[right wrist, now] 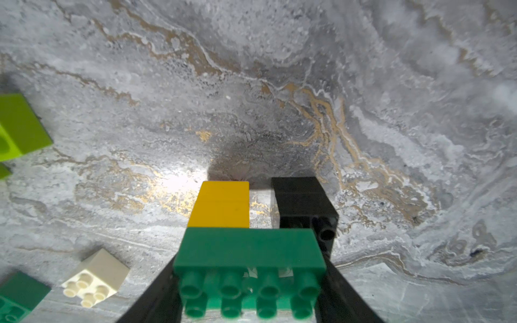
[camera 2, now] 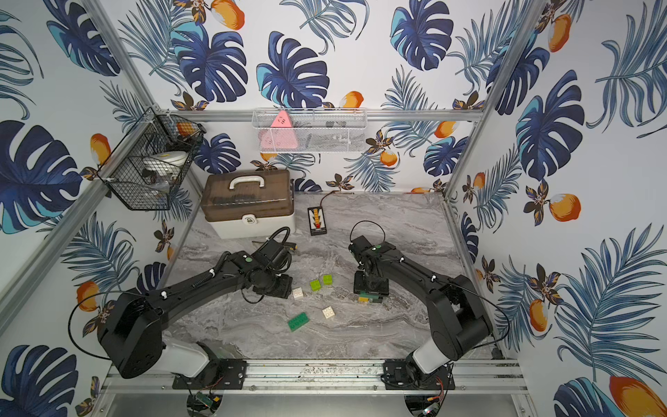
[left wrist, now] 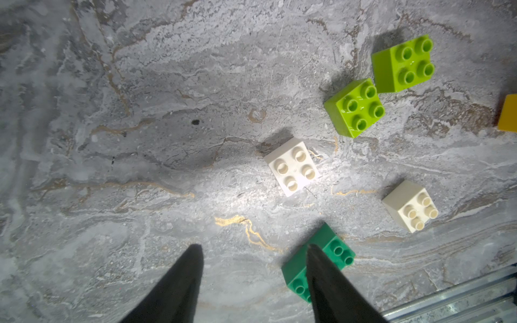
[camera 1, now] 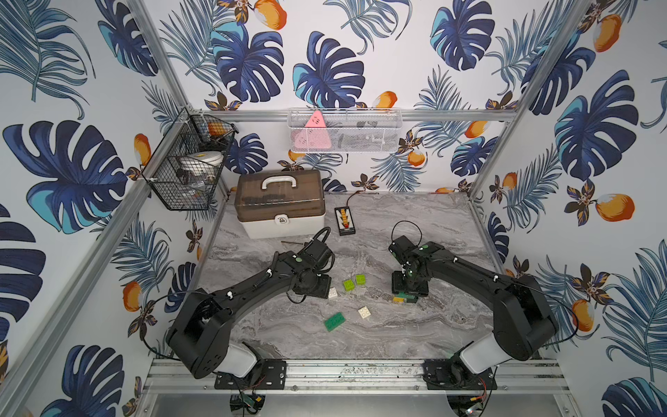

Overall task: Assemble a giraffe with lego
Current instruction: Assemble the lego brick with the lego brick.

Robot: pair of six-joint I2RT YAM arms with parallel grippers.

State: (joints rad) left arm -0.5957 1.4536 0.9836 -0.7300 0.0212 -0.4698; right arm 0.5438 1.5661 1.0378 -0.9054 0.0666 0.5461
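Note:
My right gripper (right wrist: 249,263) is shut on the ends of a dark green long brick (right wrist: 249,249). That brick sits on a yellow leg (right wrist: 221,204) and a black leg (right wrist: 302,201), a partly built giraffe (camera 1: 404,298) standing on the table. My left gripper (left wrist: 253,249) hangs open over bare table with nothing between its fingers. Loose lego lies between the arms in both top views. There are two lime bricks (camera 1: 348,285) (camera 1: 360,279), two white bricks (camera 1: 332,292) (camera 1: 365,312) and a second dark green long brick (camera 1: 334,321). One left finger partly hides that green brick (left wrist: 338,251).
A white toolbox with a brown lid (camera 1: 279,204) and a small black keypad (camera 1: 344,220) stand at the back of the marble table (camera 1: 415,332). Wire baskets (camera 1: 187,162) (camera 1: 343,130) hang on the walls. An aluminium rail (camera 1: 343,375) runs along the front edge.

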